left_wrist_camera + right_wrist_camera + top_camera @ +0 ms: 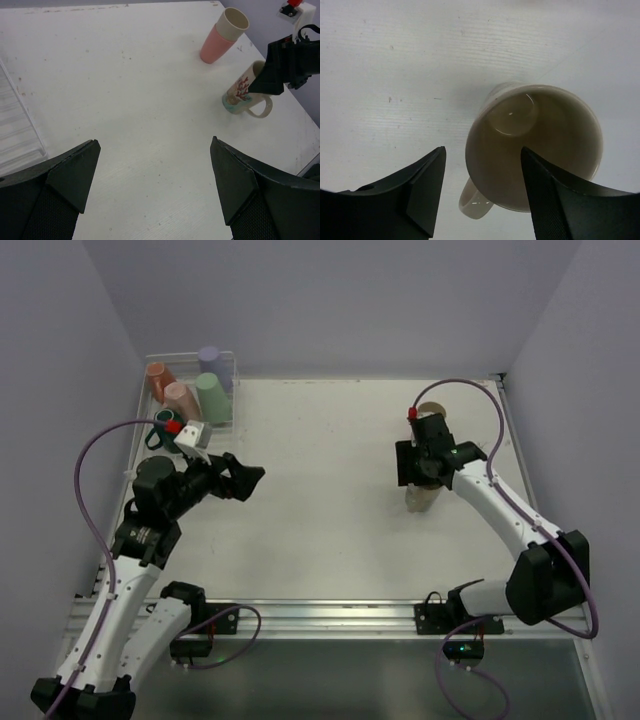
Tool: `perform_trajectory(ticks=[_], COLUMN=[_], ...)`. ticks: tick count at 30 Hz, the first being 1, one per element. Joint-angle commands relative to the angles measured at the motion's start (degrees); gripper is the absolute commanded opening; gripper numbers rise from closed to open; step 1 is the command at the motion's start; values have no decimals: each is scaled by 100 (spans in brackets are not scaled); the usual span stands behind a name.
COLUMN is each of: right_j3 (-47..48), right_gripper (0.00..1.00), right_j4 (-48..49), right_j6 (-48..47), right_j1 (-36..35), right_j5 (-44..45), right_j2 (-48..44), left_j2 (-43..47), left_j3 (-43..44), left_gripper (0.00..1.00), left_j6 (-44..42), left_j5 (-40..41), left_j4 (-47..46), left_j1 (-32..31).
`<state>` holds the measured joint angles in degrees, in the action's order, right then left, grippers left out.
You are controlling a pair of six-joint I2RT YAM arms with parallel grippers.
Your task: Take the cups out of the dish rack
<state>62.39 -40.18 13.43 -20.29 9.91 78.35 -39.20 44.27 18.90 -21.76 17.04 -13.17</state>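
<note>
The dish rack (228, 390) stands at the far left and holds an orange tumbler (155, 375), a pink tumbler (178, 396), a green tumbler (210, 392), a purple tumbler (209, 357) and a dark green mug (163, 426). My left gripper (244, 479) is open and empty over bare table, right of the rack; its jaws stand wide apart in the left wrist view (155, 145). My right gripper (414, 466) is open just above the cream mug (422, 497). The mug (535, 150) stands mouth up, and my right gripper (482, 167) straddles its rim on the handle side.
A beige cup nested in a pink tumbler (220, 36) stands on the table beyond the cream mug (241, 95); its beige rim (432, 409) shows behind the right arm. A corner of the rack (15, 125) lies left of my left gripper. Walls close in on three sides.
</note>
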Motion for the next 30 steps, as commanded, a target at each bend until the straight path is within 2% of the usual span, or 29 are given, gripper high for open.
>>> perform_trajectory(ticks=[1,2,5,10,14,15,19,21,25,30], right_j3=[335,370,432,458,4,-147,-762,-991,-1404,-1660], right_gripper=[65,71,80,89,90,90,89,89,89,89], right_j4=[90,98,186,528,1099,1475,2268,2549,3209,3701], right_j6=[-16,-7,63,247,537,668,968,1056,1311,1390], right_j1=[17,17,17,17,-36,-114,-553,-956,-1406,-1811], right_j5=[55,72,38,-287,-1156,-1619,-2246,-2187,-2336,-2336], right_j2=[-311,-459,-802,-1802,-2525,-2657,-3088,-3115,-3045,-2852], left_j2=[-114,-140,-307,-684,-1115,-1342,-2116,-2581,-3268,-3980], left_j3=[336,441,704,1214,1672,1733,2146,2445,2770,2912], left_gripper=[100,100,100,100,100,100,100,100,100,100], left_j6=[26,44,114,211,272,273,194,124,79,-184], left_j5=[373,452,813,1654,2762,3165,3984,4266,3899,3925], left_j4=[-60,-43,-25,-43,-130,-165,-183,-148,-183,-174], left_j1=[-28,-28,-28,-28,-28,-19,68,261,1164,1606])
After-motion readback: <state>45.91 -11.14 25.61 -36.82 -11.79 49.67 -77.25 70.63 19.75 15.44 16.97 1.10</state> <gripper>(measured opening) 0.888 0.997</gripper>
